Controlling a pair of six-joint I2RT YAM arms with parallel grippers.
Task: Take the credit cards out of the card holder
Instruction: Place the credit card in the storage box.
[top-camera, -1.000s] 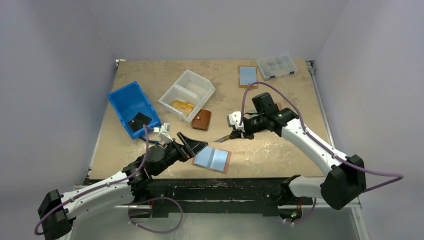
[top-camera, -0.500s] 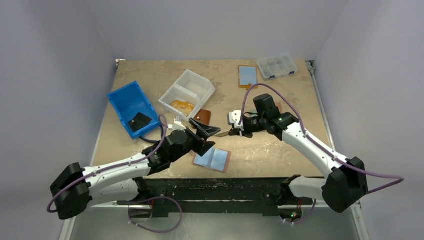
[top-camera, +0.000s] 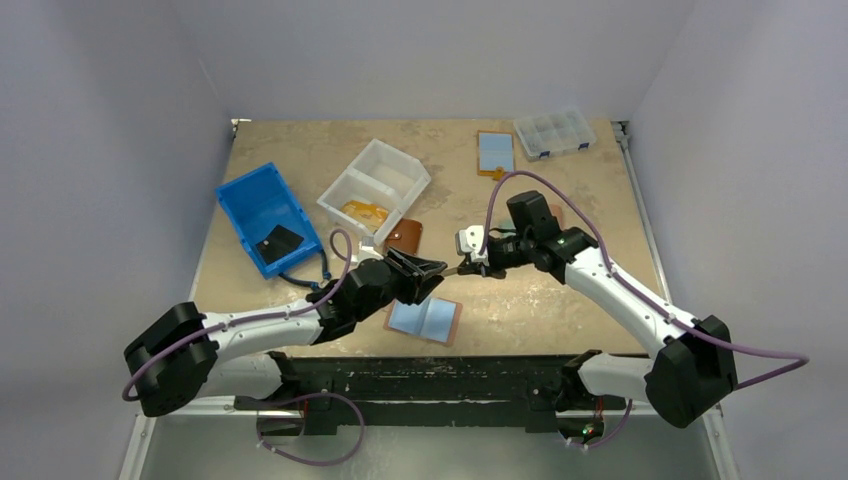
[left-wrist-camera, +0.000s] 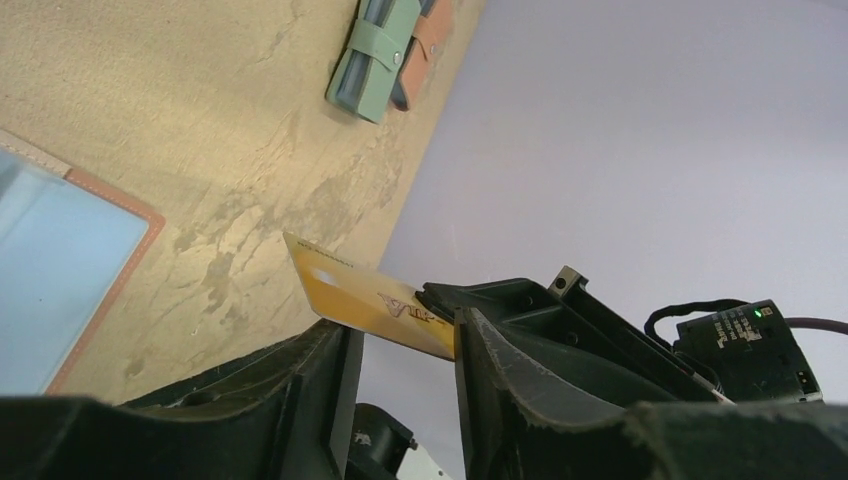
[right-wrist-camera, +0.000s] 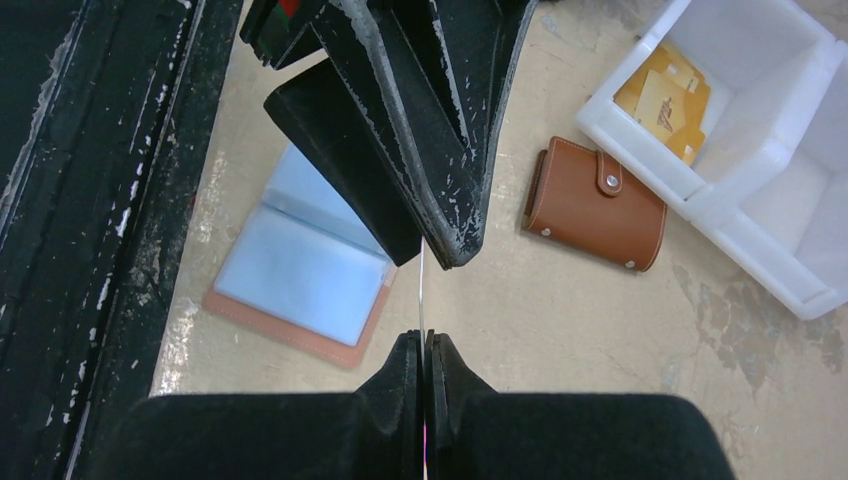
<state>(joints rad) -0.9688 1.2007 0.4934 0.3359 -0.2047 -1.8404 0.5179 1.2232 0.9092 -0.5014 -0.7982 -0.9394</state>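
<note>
The card holder lies open on the table near the front edge, tan-rimmed with light-blue panels; it also shows as the card holder and the card holder. My right gripper is above the table, shut on a thin gold credit card, seen edge-on as the credit card. My left gripper faces it from the left. Its jaws stand on either side of the card's free end with a gap still showing. Whether the blue panels are cards or sleeves I cannot tell.
A brown snap wallet lies beside a white bin holding gold cards. A blue bin sits at left. Another open holder and a clear organizer are at the back. A green wallet lies far right.
My left arm swung up and right from beside the card holder to the card that the right gripper holds, and its jaws narrowed around it. The right gripper barely moved.
</note>
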